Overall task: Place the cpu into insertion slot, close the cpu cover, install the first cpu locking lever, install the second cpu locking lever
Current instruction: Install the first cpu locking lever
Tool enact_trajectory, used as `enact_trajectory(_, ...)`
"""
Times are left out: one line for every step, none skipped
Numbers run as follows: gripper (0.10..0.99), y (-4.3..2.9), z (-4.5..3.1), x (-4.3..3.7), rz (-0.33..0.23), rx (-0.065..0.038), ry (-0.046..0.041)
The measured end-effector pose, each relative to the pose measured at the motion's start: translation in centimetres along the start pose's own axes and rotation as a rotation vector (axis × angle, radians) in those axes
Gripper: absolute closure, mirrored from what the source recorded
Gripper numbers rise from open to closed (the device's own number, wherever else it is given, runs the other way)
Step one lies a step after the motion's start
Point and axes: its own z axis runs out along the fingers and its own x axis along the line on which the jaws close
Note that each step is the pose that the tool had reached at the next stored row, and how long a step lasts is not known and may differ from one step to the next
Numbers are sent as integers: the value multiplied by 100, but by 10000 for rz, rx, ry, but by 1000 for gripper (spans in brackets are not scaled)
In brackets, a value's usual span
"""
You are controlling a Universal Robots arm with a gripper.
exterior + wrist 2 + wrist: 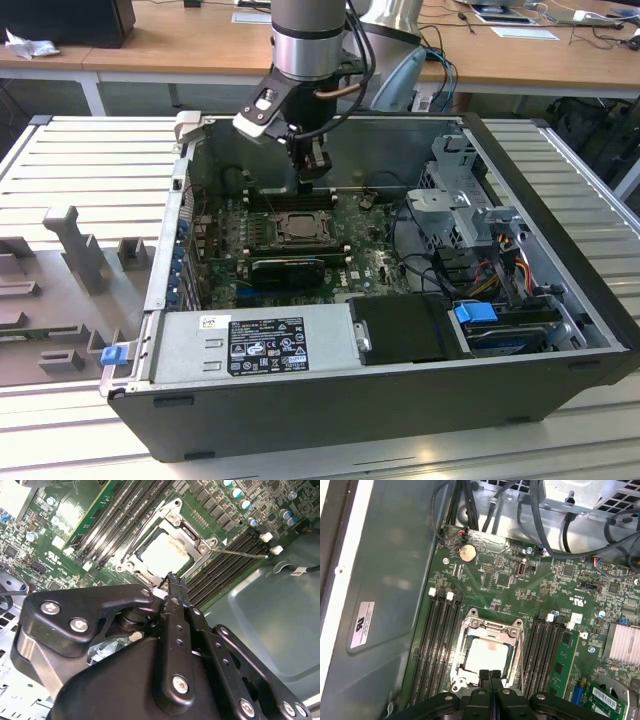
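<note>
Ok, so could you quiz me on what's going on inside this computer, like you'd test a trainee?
1. True or false: the thin silver-grey metal cpu cover frame lies closed down around the pale square cpu chip.
2. The black robot gripper hangs: A just above the cpu cover's edge; B far off to one side of it; C underneath it.
3. Fill in: the gripper is ___ (open or shut).
Key: 1 true; 2 A; 3 shut.
</note>
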Motion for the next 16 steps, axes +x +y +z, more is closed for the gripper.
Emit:
enact_trajectory(980,0,0,0,-50,0,2)
enact_trajectory(980,0,0,0,-96,1,2)
enact_trajectory(980,0,0,0,-121,1,3)
enact_trajectory(980,0,0,0,-149,0,4)
enact_trajectory(980,0,0,0,-183,1,4)
enact_trajectory(980,0,0,0,-220,1,5)
enact_trajectory(980,0,0,0,-288,1,7)
enact_trajectory(980,0,0,0,-325,2,8)
enact_trajectory(980,0,0,0,-355,2,9)
enact_trajectory(980,0,0,0,-378,2,9)
enact_trajectory(980,0,0,0,-401,2,10)
enact_trajectory(980,0,0,0,-428,2,11)
enact_trajectory(980,0,0,0,-481,2,12)
enact_trajectory(980,0,0,0,-523,3,14)
enact_trajectory(980,0,0,0,-564,3,15)
enact_trajectory(980,0,0,0,-616,4,16)
